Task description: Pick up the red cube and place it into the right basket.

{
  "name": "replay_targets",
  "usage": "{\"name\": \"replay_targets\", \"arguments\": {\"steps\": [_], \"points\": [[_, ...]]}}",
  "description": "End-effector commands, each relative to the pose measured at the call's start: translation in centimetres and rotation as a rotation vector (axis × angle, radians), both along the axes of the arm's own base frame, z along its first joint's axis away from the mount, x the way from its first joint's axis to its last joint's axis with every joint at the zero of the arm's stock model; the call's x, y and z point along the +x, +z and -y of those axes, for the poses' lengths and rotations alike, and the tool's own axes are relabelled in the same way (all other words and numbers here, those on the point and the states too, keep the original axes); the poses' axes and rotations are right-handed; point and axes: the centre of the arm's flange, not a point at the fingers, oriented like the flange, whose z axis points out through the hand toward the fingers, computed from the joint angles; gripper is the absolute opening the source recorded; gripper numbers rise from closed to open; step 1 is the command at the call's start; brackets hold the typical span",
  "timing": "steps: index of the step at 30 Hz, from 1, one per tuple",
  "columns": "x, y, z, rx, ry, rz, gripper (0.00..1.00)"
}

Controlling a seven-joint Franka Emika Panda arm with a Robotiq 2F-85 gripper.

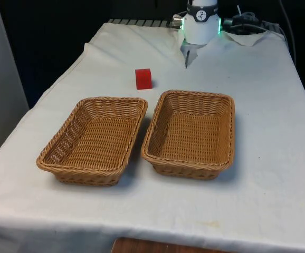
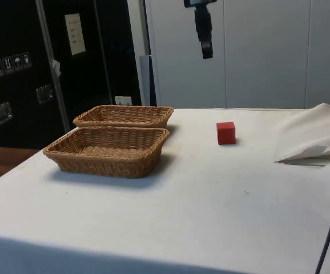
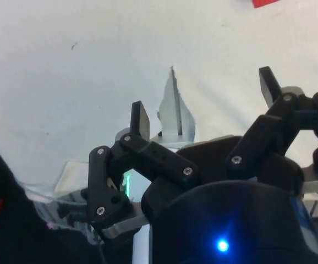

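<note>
Red cube (image 1: 143, 78): untouched on the cloth, just behind the baskets. Gripper (image 3: 204, 104): released, empty, high above. Step: approach. Next: descend over cube, jaws straddling.

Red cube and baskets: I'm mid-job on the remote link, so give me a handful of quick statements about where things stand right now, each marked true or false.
1. The red cube sits on the white cloth, outside both baskets. True.
2. The gripper is shut on the cube. False: its fingers are open with nothing between them, and in the side view it hangs high above the table.
3. The basket on the front view's right has nothing in it. True.
4. The cube touches the rim of the basket on the front view's left. False: bare cloth shows between them.
5. The two baskets are stacked one on the other. False: they lie side by side on the cloth.
</note>
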Motion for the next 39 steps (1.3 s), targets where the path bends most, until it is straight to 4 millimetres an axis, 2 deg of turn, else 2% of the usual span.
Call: {"name": "replay_targets", "arguments": {"steps": [1, 3, 13, 25, 28, 31, 39], "points": [[-0.4, -0.1, 0.3, -0.01, -0.001, 0.024, 1.0], [-0.3, -0.3, 0.2, -0.001, 0.0, 0.011, 1.0], [-2.7, -2.6, 1.2, -0.005, 0.001, 0.068, 1.0], [-5.2, -6.7, 2.8, 0.013, -0.012, 0.096, 1.0], [-5.3, -7.1, 2.7, 0.021, -0.015, 0.088, 1.0], [-5.8, -8.2, 3.8, 0.017, -0.02, 0.114, 1.0], [-6.0, -9.8, 5.3, 0.017, -0.031, 0.141, 1.0]]}}
